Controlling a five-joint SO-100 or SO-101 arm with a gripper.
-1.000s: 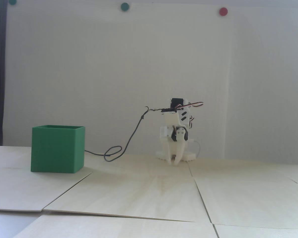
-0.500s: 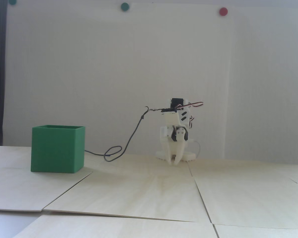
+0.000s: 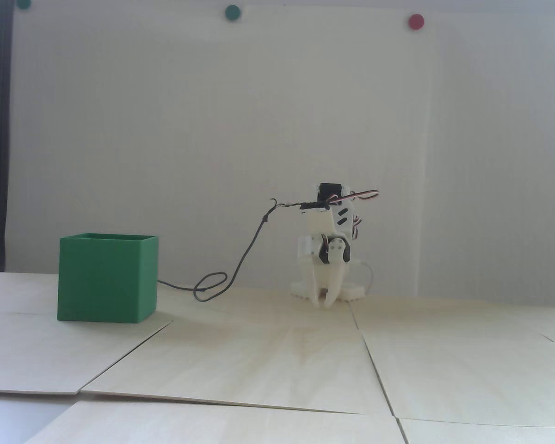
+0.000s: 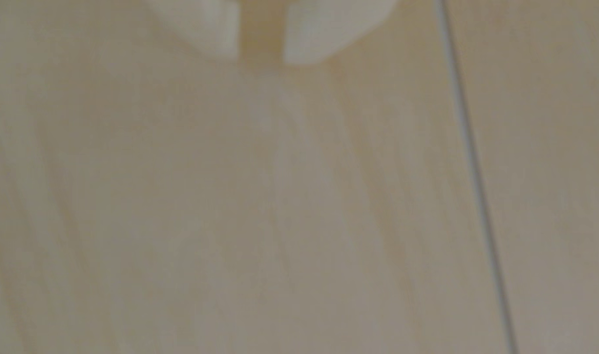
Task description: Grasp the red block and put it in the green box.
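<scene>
The green box (image 3: 106,282) stands on the table at the left in the fixed view, its open top facing up. The red block shows in neither view. My white gripper (image 3: 324,303) hangs folded down in front of the arm's base, well to the right of the box, with its fingertips close to the table. In the wrist view the two blurred white fingertips (image 4: 202,30) enter from the top edge, and the gripper (image 4: 260,58) has a narrow gap with only bare wood showing through it. The jaws hold nothing.
A dark cable (image 3: 240,263) loops from the arm down to the table between the box and the arm's base. The table is made of pale wooden panels with seams (image 4: 472,170). Green dots (image 3: 232,12) and a red dot (image 3: 416,21) are on the white wall.
</scene>
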